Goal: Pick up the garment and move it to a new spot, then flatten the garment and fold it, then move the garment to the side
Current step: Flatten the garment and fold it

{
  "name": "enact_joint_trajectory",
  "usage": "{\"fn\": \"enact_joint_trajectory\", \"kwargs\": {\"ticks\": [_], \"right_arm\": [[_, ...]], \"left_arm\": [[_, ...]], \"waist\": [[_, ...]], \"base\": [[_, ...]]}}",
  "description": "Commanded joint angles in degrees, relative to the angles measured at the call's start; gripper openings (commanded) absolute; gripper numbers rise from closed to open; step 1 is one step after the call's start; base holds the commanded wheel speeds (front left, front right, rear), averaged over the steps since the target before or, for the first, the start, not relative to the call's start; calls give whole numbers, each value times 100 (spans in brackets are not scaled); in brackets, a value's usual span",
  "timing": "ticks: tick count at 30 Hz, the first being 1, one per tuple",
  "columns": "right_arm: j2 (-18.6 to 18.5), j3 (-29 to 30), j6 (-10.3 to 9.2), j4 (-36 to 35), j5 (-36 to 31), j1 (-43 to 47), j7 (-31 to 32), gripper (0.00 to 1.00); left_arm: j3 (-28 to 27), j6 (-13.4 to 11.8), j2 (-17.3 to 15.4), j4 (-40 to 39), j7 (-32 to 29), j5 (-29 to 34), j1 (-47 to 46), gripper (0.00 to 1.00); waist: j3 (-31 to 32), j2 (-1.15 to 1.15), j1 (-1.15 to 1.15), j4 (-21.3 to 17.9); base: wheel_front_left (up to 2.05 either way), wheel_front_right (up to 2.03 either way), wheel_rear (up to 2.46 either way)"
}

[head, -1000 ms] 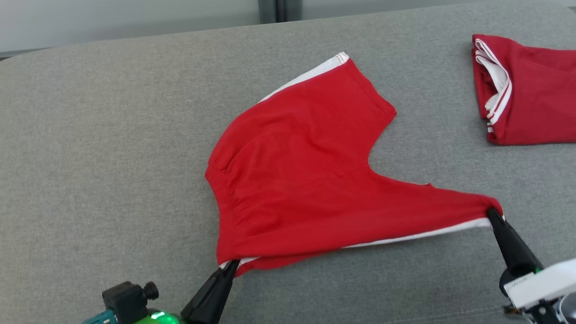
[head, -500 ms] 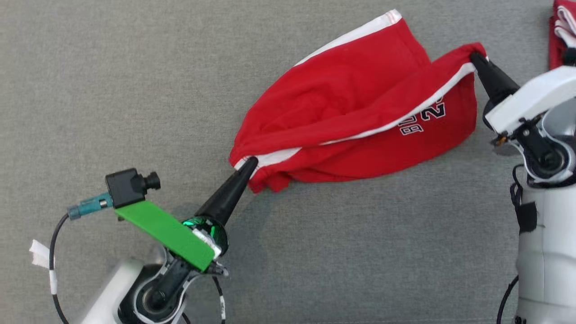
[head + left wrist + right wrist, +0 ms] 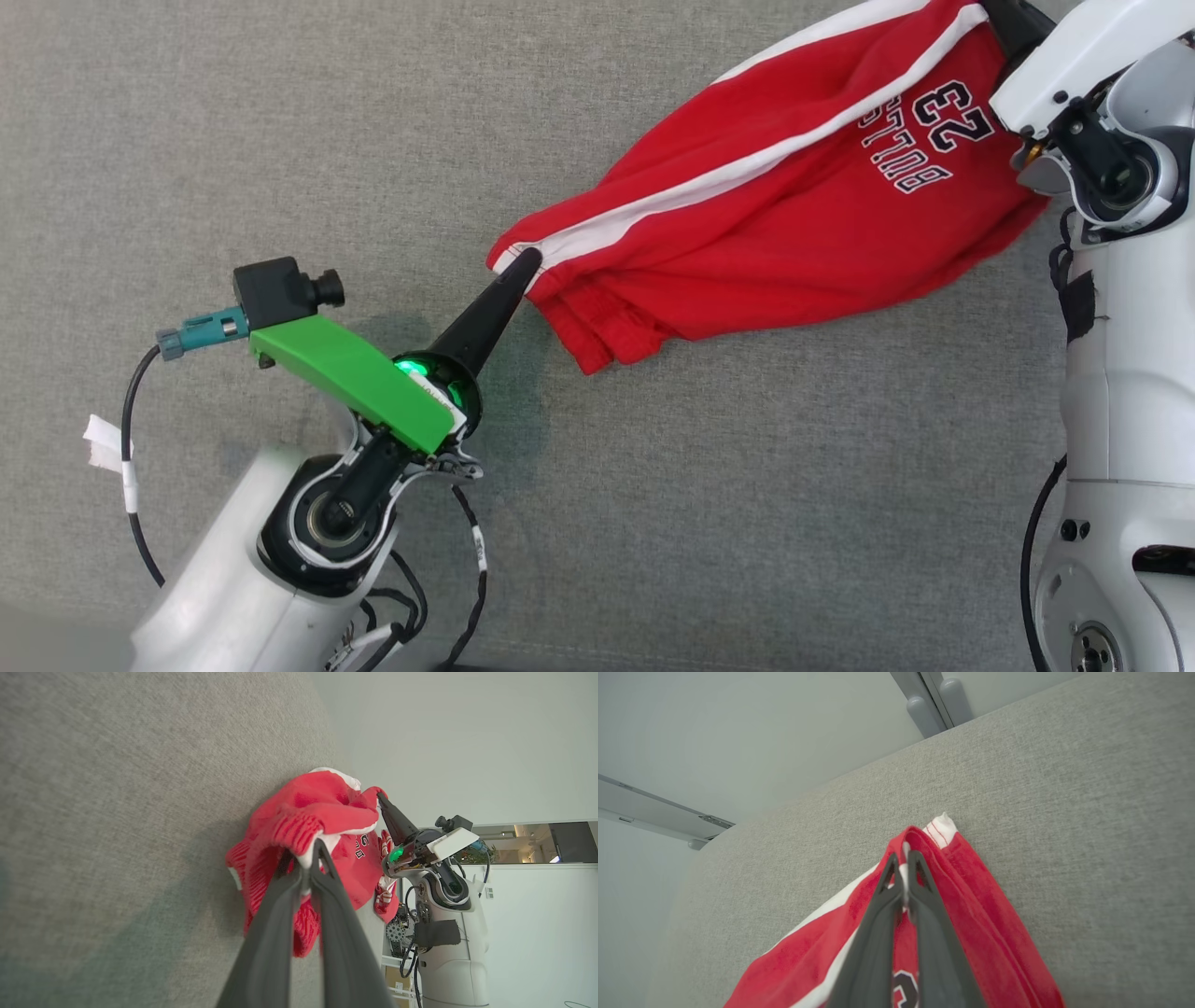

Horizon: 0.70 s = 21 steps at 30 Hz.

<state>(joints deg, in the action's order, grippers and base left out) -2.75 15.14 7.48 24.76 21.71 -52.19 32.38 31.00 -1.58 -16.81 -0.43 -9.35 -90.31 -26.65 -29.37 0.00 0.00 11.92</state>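
The garment (image 3: pixel 794 224) is a pair of red shorts with a white side stripe and a black-and-white "BULLS 23" print, now facing up. It hangs stretched between both grippers over the grey padded surface (image 3: pixel 280 140), doubled over on itself. My left gripper (image 3: pixel 523 261) is shut on its striped waistband corner at the left. My right gripper (image 3: pixel 1004 14) is shut on the striped leg corner at the top right. In the left wrist view my left gripper (image 3: pixel 313 851) pinches the bunched garment (image 3: pixel 303 812). In the right wrist view my right gripper (image 3: pixel 903 851) clamps a fold of the garment (image 3: pixel 980 914).
The grey surface stretches all around the garment, with bare room to the left and toward me. Its far edge meets a pale wall with two grey posts (image 3: pixel 931 700). In the left wrist view my right arm (image 3: pixel 448 896) stands behind the garment.
Both grippers have lifted the garment's near edge and carried it away from me over the rest, doubling it so the print shows. The head camera has also tilted down.
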Motion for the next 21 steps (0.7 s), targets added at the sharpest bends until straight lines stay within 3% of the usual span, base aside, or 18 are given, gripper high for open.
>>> {"fn": "enact_joint_trajectory", "kwargs": {"ticks": [1, 3, 4, 5, 6, 13, 18, 21], "right_arm": [[-26, 10, 0, 66, -49, -107, -64, 0], [-22, -6, 0, 146, -114, -167, -98, 0], [-25, -4, 0, 156, -183, -200, -184, 5], [-28, -2, 0, 170, -205, -210, -229, 79], [-22, -49, 0, 184, -249, -199, -252, 100], [-20, -287, 0, -62, -655, 165, -535, 100], [-509, -1235, -1, -547, -1138, 670, -361, 100], [-763, -1637, -1, -765, -1350, 792, -278, 100]], "left_arm": [[-31, 17, 42, 41, -14, -7, -116, 9], [-25, 37, 46, 90, -5, 27, -153, 19], [-24, 50, 66, 125, 20, 52, -162, 47], [-30, 47, 69, 146, 51, 79, -167, 100], [-28, 44, 72, 163, 72, 86, -169, 100], [19, 109, -206, 86, 447, 669, 77, 100], [178, 148, -698, -303, 1145, 1891, 303, 100], [258, -48, -950, -423, 1759, 2815, 495, 100]], "waist": [[-66, 0, 0, 55], [-80, 0, 0, 67], [-86, 0, 0, 74], [-84, 0, 0, 79], [-78, 0, 0, 78], [68, 0, 0, -32], [176, 0, 0, -148], [201, 0, 0, -177]], "base": [[0, 0, 0], [0, 0, 0], [0, 0, 0], [0, 0, 0], [0, 0, 0], [0, 0, 0], [0, 0, 0], [0, 0, 0]]}}
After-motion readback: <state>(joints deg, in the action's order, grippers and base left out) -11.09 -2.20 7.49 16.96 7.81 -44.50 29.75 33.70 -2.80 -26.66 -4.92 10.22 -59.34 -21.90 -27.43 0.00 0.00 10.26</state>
